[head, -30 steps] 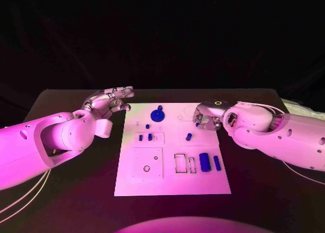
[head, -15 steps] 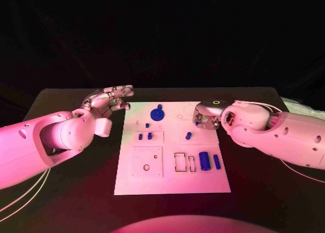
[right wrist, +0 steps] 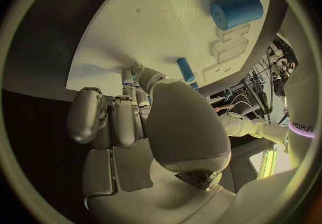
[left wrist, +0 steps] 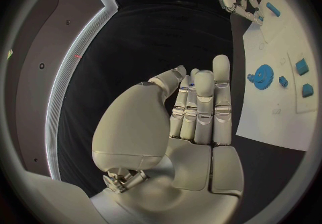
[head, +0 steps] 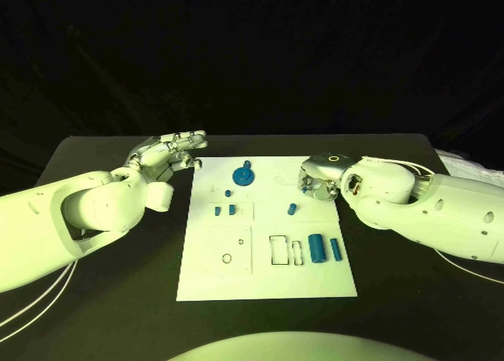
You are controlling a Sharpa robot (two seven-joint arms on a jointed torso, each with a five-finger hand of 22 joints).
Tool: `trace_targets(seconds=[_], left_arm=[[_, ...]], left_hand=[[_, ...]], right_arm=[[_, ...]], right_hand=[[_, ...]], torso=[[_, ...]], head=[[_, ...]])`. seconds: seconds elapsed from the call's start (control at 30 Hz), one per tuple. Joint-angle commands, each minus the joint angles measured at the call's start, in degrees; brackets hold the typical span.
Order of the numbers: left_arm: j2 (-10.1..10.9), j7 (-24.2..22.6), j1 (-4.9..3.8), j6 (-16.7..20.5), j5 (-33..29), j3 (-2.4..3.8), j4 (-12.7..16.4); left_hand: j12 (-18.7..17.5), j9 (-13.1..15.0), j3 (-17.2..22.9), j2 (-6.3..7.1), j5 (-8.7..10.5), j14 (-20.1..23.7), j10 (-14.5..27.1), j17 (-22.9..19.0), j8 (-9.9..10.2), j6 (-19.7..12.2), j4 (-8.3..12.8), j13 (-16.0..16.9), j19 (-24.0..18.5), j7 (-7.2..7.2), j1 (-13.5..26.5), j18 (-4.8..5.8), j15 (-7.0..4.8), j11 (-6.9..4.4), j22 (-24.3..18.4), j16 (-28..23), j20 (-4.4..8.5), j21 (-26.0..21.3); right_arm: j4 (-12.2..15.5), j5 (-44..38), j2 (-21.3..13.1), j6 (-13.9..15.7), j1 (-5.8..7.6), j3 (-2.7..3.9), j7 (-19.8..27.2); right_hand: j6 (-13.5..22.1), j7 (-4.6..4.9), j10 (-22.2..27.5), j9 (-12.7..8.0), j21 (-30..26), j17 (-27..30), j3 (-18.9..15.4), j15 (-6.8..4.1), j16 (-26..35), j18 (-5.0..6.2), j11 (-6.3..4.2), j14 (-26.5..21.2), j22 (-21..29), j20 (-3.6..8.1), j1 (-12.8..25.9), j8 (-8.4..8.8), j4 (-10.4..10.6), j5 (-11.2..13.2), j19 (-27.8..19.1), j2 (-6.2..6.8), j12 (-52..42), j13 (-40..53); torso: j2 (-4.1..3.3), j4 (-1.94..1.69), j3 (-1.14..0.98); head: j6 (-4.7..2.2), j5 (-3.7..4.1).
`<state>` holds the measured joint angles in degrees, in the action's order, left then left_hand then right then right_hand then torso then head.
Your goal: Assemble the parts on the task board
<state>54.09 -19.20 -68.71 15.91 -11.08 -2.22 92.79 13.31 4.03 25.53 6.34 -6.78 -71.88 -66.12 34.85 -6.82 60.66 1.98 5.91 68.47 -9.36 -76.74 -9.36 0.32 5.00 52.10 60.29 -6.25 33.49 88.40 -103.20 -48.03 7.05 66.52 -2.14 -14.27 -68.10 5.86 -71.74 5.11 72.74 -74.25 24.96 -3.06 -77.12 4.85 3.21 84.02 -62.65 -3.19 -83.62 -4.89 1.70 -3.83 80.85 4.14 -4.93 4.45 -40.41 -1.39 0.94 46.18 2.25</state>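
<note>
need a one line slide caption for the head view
Right hand over the task board's right edge, left hand open beside its far left corner, blue parts on the board.

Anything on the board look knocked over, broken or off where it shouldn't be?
Nothing stands out. The task board lies flat on the table, the blue gear and the two cylinders rest on it, and no part has spilled onto the black table.

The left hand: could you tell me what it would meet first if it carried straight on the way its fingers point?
Probably nothing: the left hand hovers beside the task board, its fingers aiming across the board's far edge. The blue gear lies nearer than that line, though depth is unclear.
</note>
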Motion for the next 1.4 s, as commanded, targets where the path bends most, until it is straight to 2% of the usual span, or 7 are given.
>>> trace_targets(seconds=[0.03,0.27,0.63,0.73,0.97,1.2,1.4], left_arm=[[-0.1,-0.2,-0.02,-1.1,0.6,0.04,0.0],[-0.1,-0.1,-0.02,-1.2,0.6,0.04,0.0],[-0.1,0.2,-0.02,-1.4,0.7,0.04,0.0],[-0.2,0.3,-0.02,-1.5,0.7,0.04,0.0],[-0.4,0.3,-0.01,-1.8,0.8,0.04,-0.1],[-0.6,0.4,0.00,-2.0,1.0,0.04,0.0],[-0.7,0.5,0.00,-2.2,1.1,0.04,0.1]], left_hand=[[0.3,-0.1,-0.2,0.08,0.15,0.3,0.3,0.0,-0.4,-0.2,0.0,0.1,-0.2,-0.11,-0.4,-1.13,0.05,0.09,0.0,-0.3,0.05,-0.2],[0.4,-0.1,-0.3,0.06,0.16,0.4,0.4,-0.3,-0.4,-0.3,0.1,0.1,-0.2,-0.15,-0.6,-1.13,0.06,0.12,-0.1,-0.4,0.05,-0.2],[0.4,-0.1,-0.3,0.07,0.16,0.4,0.4,-0.1,-0.4,-0.3,0.1,0.1,-0.2,-0.16,-0.6,-1.12,0.07,0.13,-0.1,-0.3,0.05,-0.3],[0.4,-0.1,-0.3,0.07,0.16,0.4,0.4,-0.1,-0.4,-0.3,0.1,0.1,-0.2,-0.16,-0.6,-1.12,0.07,0.13,-0.1,-0.3,0.05,-0.3],[0.5,-0.1,-0.4,0.09,0.17,0.4,0.5,-0.3,-0.3,-0.4,0.2,0.1,-0.1,-0.19,-0.6,-1.12,0.08,0.16,-0.2,-0.4,0.05,-0.3],[0.5,-0.1,-0.4,0.09,0.17,0.4,0.5,-0.3,-0.3,-0.4,0.2,0.1,-0.1,-0.19,-0.6,-1.12,0.08,0.16,-0.2,-0.4,0.05,-0.3],[0.5,-0.1,-0.5,0.10,0.17,0.5,0.6,-0.4,-0.3,-0.4,0.2,0.1,-0.1,-0.22,-0.7,-1.11,0.10,0.19,-0.2,-0.4,0.04,-0.4]], right_arm=[[1.2,-0.6,-0.6,3.5,-0.15,-0.03,-0.4],[3.4,0.5,-2.1,6.9,0.44,0.30,-0.6],[7.5,2.7,-3.6,8.2,0.86,0.59,-0.4],[9.2,3.4,-3.2,8.1,0.73,0.60,-0.1],[13.2,4.0,-0.3,6.9,-0.33,0.39,0.7],[13.1,3.9,3.7,5.3,-2.54,0.07,1.6],[12.1,4.4,6.3,3.9,-4.36,-0.06,2.3]], right_hand=[[-0.3,0.27,-1.5,0.1,0.3,0.0,0.8,0.59,-0.2,0.44,-0.86,3.4,-0.1,-0.21,-0.2,0.03,-0.2,0.1,0.1,-0.81,0.3,0.0],[-0.2,0.51,-1.5,0.2,0.4,0.0,2.1,0.84,-0.2,0.44,-0.65,3.4,-0.2,-0.41,0.3,0.37,-1.0,0.2,0.1,-0.47,0.7,-0.2],[0.1,0.92,-1.3,0.2,0.5,-0.1,3.2,1.19,-0.4,0.43,-0.29,3.4,-0.2,-0.68,1.0,0.74,-1.6,0.2,0.1,0.10,1.1,-0.3],[0.1,0.96,-1.3,0.2,0.5,0.0,3.3,1.22,-0.4,0.43,-0.26,3.4,-0.3,-0.70,1.0,0.76,-1.7,0.2,0.1,0.14,1.1,-0.3],[0.2,1.08,-1.2,0.2,0.4,0.0,3.5,1.31,-0.4,0.46,-0.16,3.3,-0.2,-0.75,1.2,0.81,-1.8,0.2,0.1,0.24,1.2,-0.4],[0.2,1.21,-1.1,0.2,0.3,0.0,3.7,1.39,-0.3,0.49,-0.06,3.3,0.0,-0.78,1.3,0.87,-1.9,0.2,0.0,0.28,1.2,-0.4],[0.3,1.32,-1.0,0.2,0.2,0.1,3.9,1.48,-0.3,0.53,0.03,3.3,0.1,-0.81,1.5,0.94,-2.1,0.0,-0.1,0.33,1.2,-0.4]], torso=[[0.06,-0.01,0.03],[0.06,0.07,0.05],[-0.02,0.07,0.03],[-0.01,0.08,-0.01],[0.02,0.03,0.09],[-0.02,-0.07,0.12],[-0.10,-0.04,0.14]], head=[[0.09,0.00],[-0.06,0.16],[-0.11,-0.07],[-0.04,-0.49],[0.45,-2.08],[1.03,-3.56],[1.52,-4.29]])
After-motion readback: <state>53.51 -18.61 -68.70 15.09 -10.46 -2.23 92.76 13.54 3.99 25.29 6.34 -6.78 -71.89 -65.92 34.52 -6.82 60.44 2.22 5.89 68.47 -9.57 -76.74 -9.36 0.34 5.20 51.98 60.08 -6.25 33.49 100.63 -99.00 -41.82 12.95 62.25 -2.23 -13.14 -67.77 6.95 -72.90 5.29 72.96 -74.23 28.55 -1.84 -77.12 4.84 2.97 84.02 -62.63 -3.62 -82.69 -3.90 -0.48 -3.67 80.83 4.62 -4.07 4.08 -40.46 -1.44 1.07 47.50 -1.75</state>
